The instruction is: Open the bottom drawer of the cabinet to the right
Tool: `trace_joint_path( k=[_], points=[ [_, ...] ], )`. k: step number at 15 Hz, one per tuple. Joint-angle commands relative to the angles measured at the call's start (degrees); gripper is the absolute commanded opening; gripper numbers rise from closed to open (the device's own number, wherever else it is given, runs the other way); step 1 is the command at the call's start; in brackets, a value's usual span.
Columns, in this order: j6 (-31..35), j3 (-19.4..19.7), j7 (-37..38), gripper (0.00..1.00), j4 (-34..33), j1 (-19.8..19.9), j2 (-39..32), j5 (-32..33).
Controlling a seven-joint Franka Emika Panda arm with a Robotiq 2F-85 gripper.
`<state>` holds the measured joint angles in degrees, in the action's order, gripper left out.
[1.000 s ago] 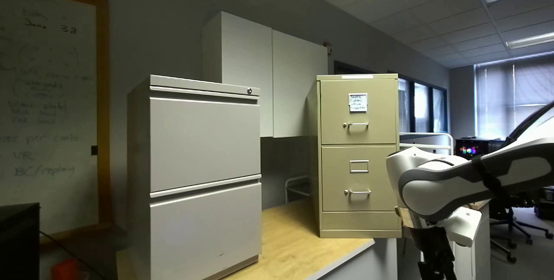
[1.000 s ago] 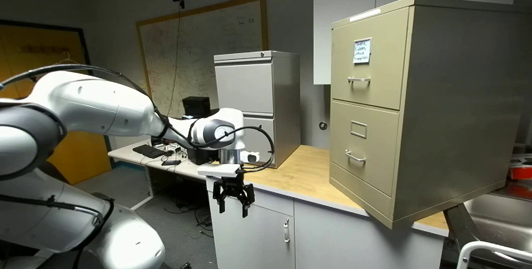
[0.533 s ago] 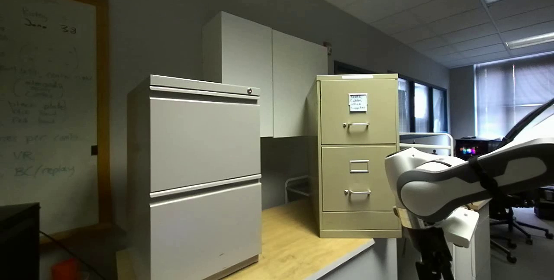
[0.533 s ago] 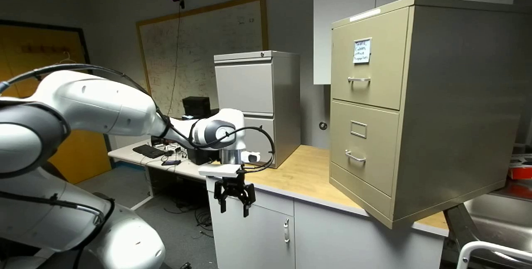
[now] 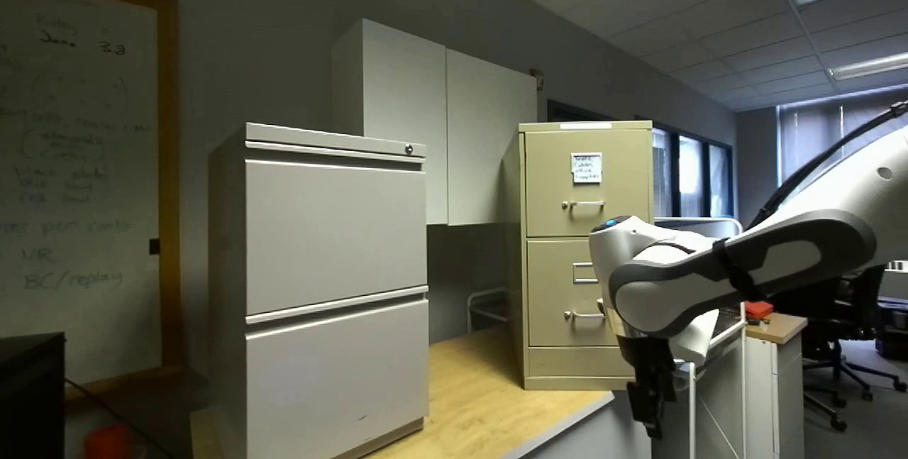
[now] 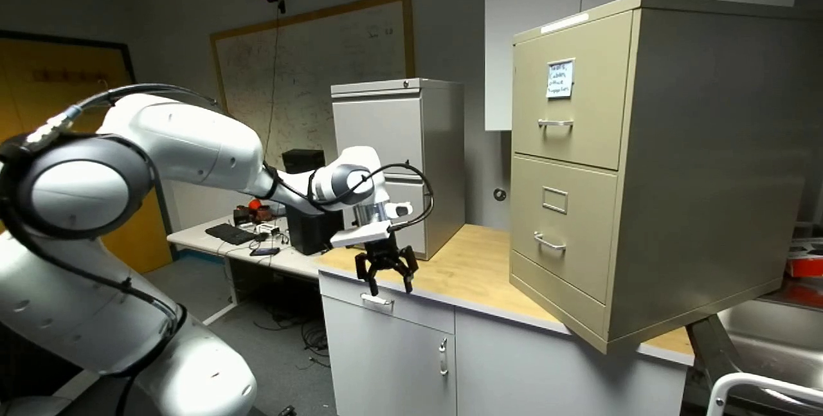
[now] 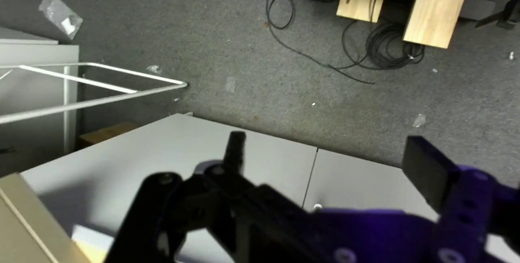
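The tan cabinet (image 5: pixel 589 363) stands at the right end of the counter, also in an exterior view (image 6: pixel 707 159). Its bottom drawer (image 5: pixel 550 281) is shut and has a silver handle and an unfilled label holder; the drawer also shows in an exterior view (image 6: pixel 588 236). My arm covers part of the drawer's right side in an exterior view. My gripper (image 6: pixel 391 284) is open and empty, pointing down at the counter's front edge, apart from the cabinet. It also shows in an exterior view (image 5: pixel 651 423) and the wrist view (image 7: pixel 325 145). A tan cabinet corner (image 7: pixel 24 218) shows in the wrist view.
A pale grey cabinet (image 6: pixel 379 136) stands on the wooden counter (image 6: pixel 479 255), left of the tan one. Grey base doors (image 6: pixel 553 377) lie below the counter. A white rail (image 6: pixel 765 384) stands near the sink. The upper tan drawer (image 6: pixel 598 69) is shut.
In the last half second my gripper has risen and moved towards the cabinets, and the wrist has tilted a little. Before that it barely moved. The drawers have not moved.
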<state>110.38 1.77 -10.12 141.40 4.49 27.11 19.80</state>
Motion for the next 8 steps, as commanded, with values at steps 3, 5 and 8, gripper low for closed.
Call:
trace_joint_path(
  k=[3,5,8],
  points=[
    [-1.96,-3.20,2.65,1.00,-14.53,-0.43,-10.00,8.61],
    [-2.28,-3.67,2.32,1.00,-18.95,-0.79,-12.91,11.36],
    [-2.17,-3.87,1.44,1.00,-25.55,-1.25,-17.83,15.18]
  ],
)
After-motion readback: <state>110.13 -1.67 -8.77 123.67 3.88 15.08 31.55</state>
